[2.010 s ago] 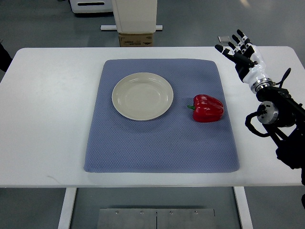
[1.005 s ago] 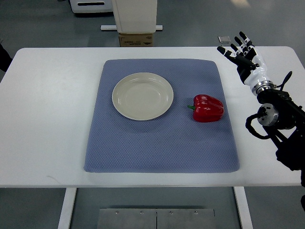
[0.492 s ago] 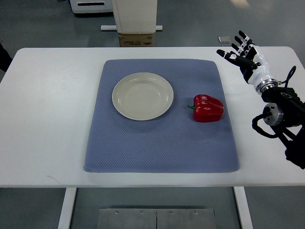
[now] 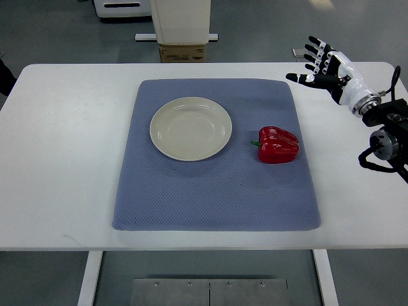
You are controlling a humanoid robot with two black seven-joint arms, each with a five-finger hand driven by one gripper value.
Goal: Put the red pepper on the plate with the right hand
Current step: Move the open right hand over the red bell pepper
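Note:
A shiny red pepper (image 4: 278,145) lies on the right part of the blue mat (image 4: 215,155), its green stem pointing left. The cream plate (image 4: 190,128) sits bare on the mat's upper left, about a hand's width from the pepper. My right hand (image 4: 320,65) hovers over the table's far right corner, up and right of the pepper and well apart from it. Its black-tipped fingers are spread and hold nothing. The left arm does not show.
The white table (image 4: 64,146) carries the mat. Behind its far edge stand a cardboard box (image 4: 182,53) and a white column (image 4: 180,19). A small grey item (image 4: 300,51) lies on the floor near my right hand.
My right hand has stayed about where it was, but has turned so its fingers point more to the left. Pepper and plate have stayed put.

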